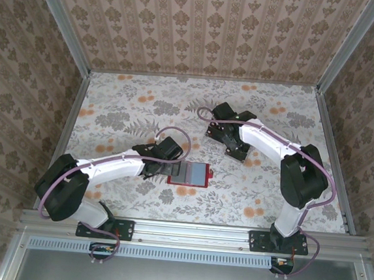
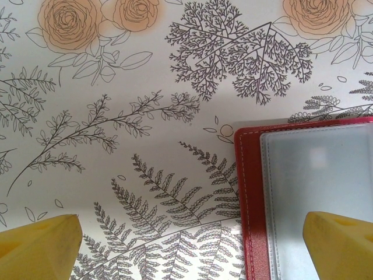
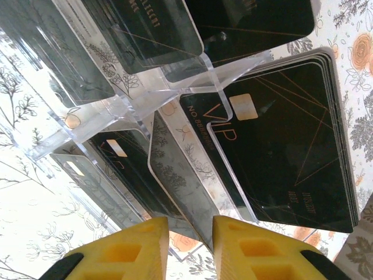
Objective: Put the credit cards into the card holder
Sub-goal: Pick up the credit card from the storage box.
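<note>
The card holder point(image 1: 190, 174) lies open on the table, a red wallet with a grey inside point(image 2: 315, 192). My left gripper point(image 2: 191, 228) is open wide at the wallet's left edge. Its right finger point(image 2: 341, 245) hangs over the grey inside and its left finger point(image 2: 41, 248) over the cloth. Black credit cards point(image 3: 291, 151) stand in a clear plastic rack point(image 3: 175, 93). My right gripper point(image 3: 190, 224) is at the rack point(image 1: 222, 131), its jaws narrow but apart. The lower edge of one glossy dark card point(image 3: 186, 175) reaches into the gap and lies against the right finger point(image 3: 256, 251).
The table carries a floral cloth point(image 1: 144, 110) and is closed in by patterned walls with metal posts point(image 1: 327, 67). The rack also holds black cards in its upper slots point(image 3: 250, 17) and its left slots point(image 3: 116, 151).
</note>
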### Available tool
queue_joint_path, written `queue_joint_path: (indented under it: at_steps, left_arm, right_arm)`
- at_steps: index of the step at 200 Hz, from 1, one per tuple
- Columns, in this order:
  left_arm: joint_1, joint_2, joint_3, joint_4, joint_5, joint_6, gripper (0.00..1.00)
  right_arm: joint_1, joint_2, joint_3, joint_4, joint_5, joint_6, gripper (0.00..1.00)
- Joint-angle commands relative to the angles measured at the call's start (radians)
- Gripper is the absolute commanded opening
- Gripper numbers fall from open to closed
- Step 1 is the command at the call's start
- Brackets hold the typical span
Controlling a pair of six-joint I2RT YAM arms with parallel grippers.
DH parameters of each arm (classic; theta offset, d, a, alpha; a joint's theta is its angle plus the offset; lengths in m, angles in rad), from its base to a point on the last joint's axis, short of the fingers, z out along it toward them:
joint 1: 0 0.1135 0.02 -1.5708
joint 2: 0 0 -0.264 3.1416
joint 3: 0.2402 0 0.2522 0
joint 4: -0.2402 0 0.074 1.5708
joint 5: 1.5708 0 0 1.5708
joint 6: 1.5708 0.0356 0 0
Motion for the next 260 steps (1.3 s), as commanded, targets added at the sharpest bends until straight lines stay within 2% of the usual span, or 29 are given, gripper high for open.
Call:
queue_joint_path:
  at_steps: [1, 52, 109, 171, 191, 232, 260]
  left_arm:
    - [0.007, -0.018, -0.012, -0.002, -0.001, -0.024, 1.0]
    - [0.007, -0.012, -0.011, 0.002, 0.002, -0.026, 1.0]
    - [0.006, -0.004, -0.005, 0.006, 0.006, -0.022, 1.0]
    - [0.007, -0.004, 0.004, 0.006, 0.014, -0.018, 1.0]
    - [0.006, -0.006, 0.006, 0.002, 0.01, -0.016, 1.0]
    - [0.014, -0.027, 0.014, -0.016, -0.008, -0.003, 1.0]
    - [0.026, -0.051, 0.012, -0.026, -0.014, 0.018, 1.0]
  right_arm:
    - [-0.006, 0.021, -0.01, -0.009, 0.044, -0.021, 0.26]
    - [-0.006, 0.022, -0.001, -0.007, 0.054, -0.033, 0.15]
    - [0.006, -0.034, -0.009, 0.026, 0.059, -0.092, 0.12]
    - [0.038, -0.111, -0.014, 0.065, 0.029, -0.137, 0.0]
    - [0.05, -0.146, 0.003, 0.051, 0.012, -0.131, 0.0]
    - [0.097, -0.23, 0.069, -0.008, -0.049, -0.032, 0.0]
    - [0.137, -0.288, 0.081, -0.021, -0.204, 0.166, 0.0]
